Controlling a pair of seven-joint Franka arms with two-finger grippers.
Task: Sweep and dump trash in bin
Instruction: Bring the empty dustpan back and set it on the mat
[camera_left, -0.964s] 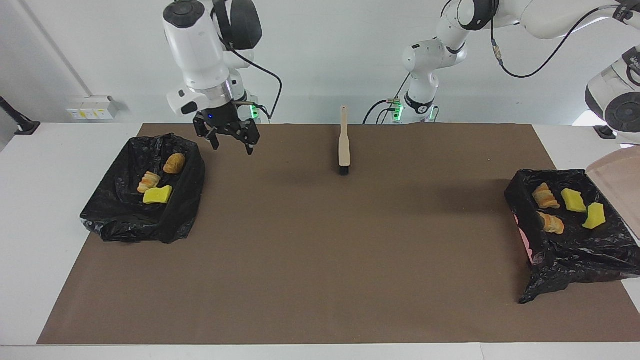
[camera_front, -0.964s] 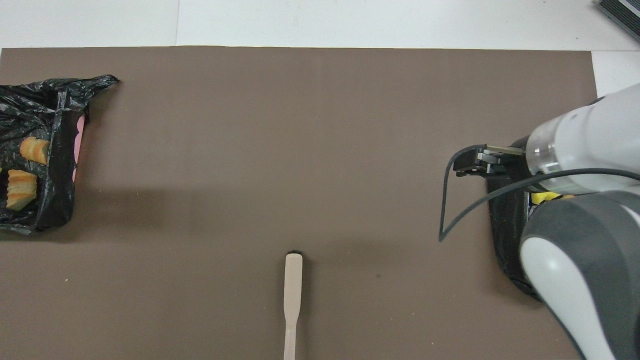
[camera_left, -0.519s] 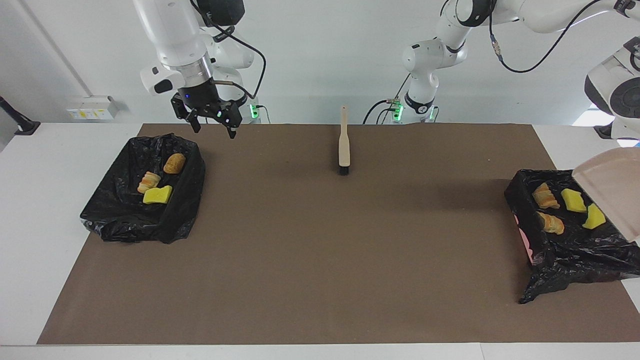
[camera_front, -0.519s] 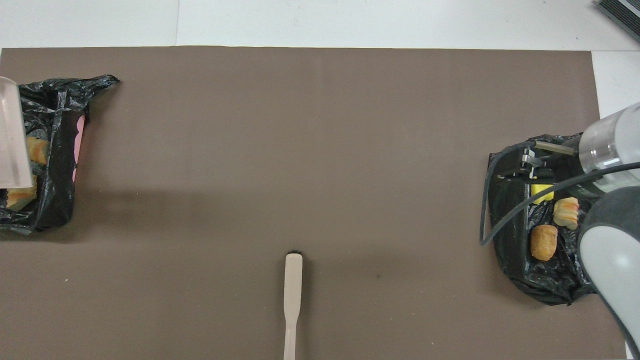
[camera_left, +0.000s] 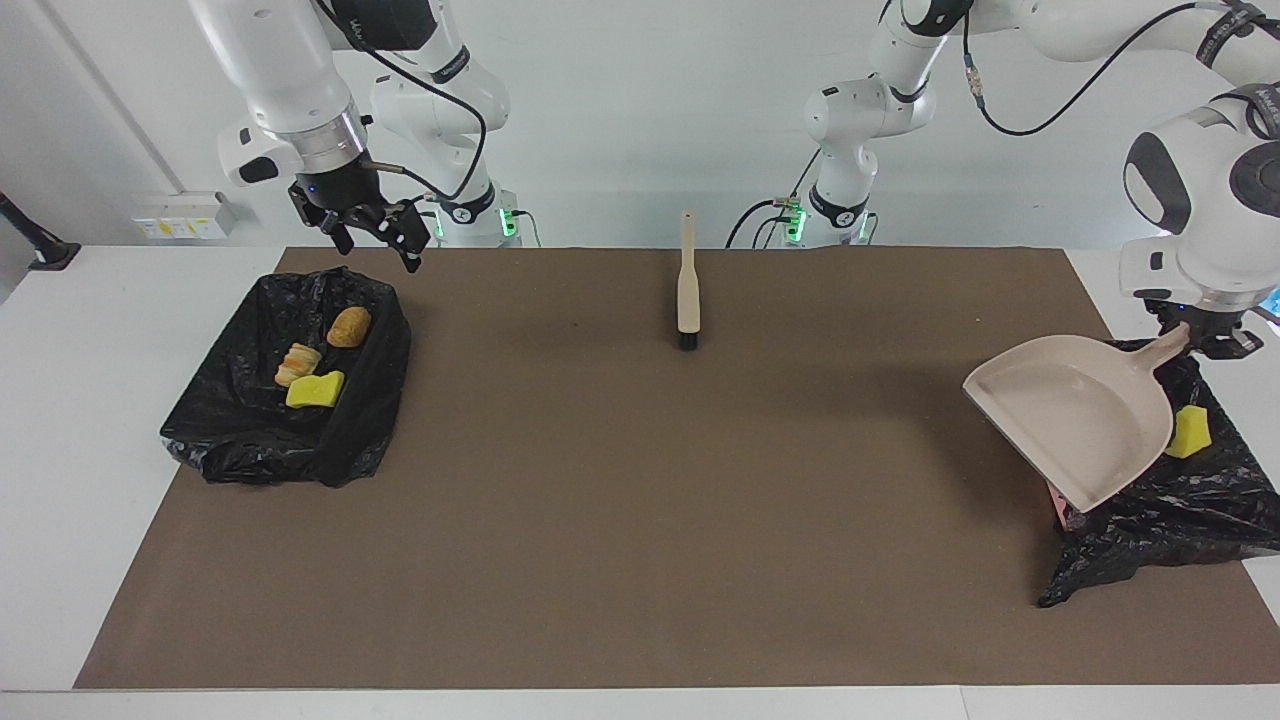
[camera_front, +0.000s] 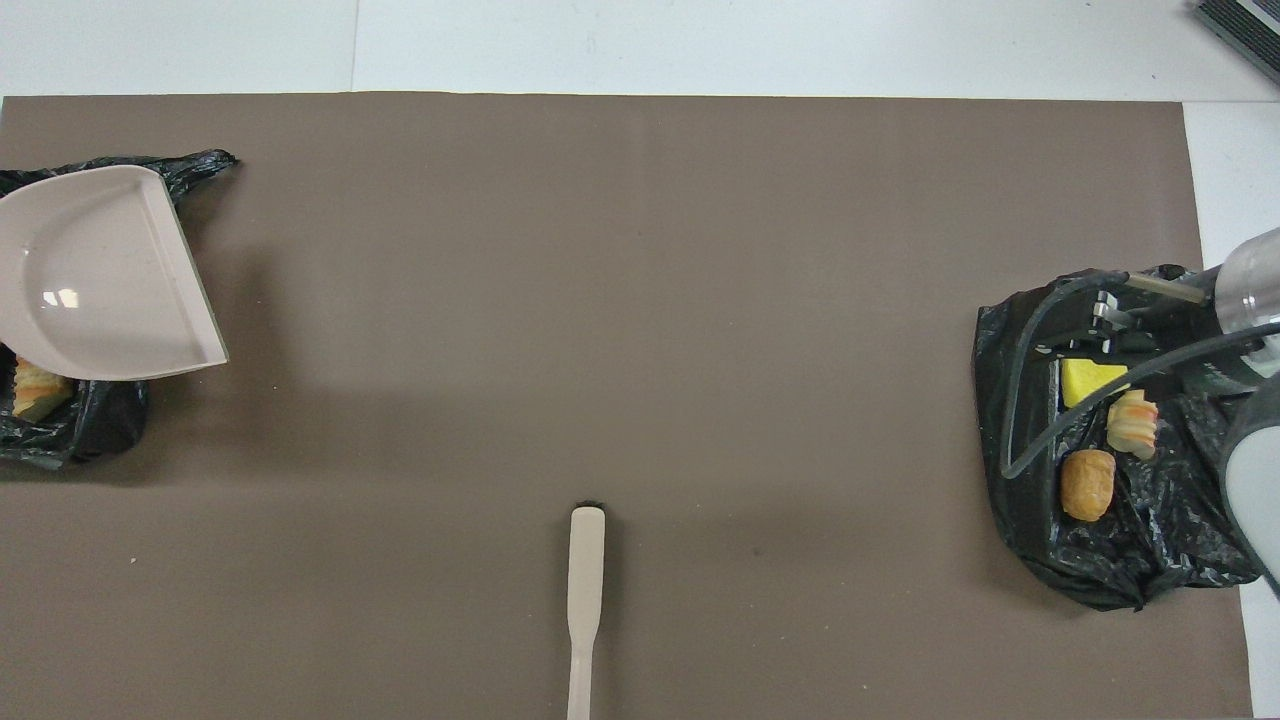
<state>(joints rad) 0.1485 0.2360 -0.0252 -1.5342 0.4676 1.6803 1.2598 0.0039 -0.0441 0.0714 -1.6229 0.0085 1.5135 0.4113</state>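
Two black-bagged bins (camera_left: 285, 400) (camera_left: 1160, 500) hold scraps; the left gripper (camera_left: 1200, 340) pinches the beige plastic dustpan (camera_left: 1075, 415) over one, while the right gripper (camera_left: 370, 228), fingers spread, hovers over the other.

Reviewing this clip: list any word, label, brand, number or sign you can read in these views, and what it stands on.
None can be read.
Wall socket plate: yellow stickers, too small to read.
Left arm's wrist band: dark lettering, too blurred to read.
Brush, dustpan and both black bin bags: no text.
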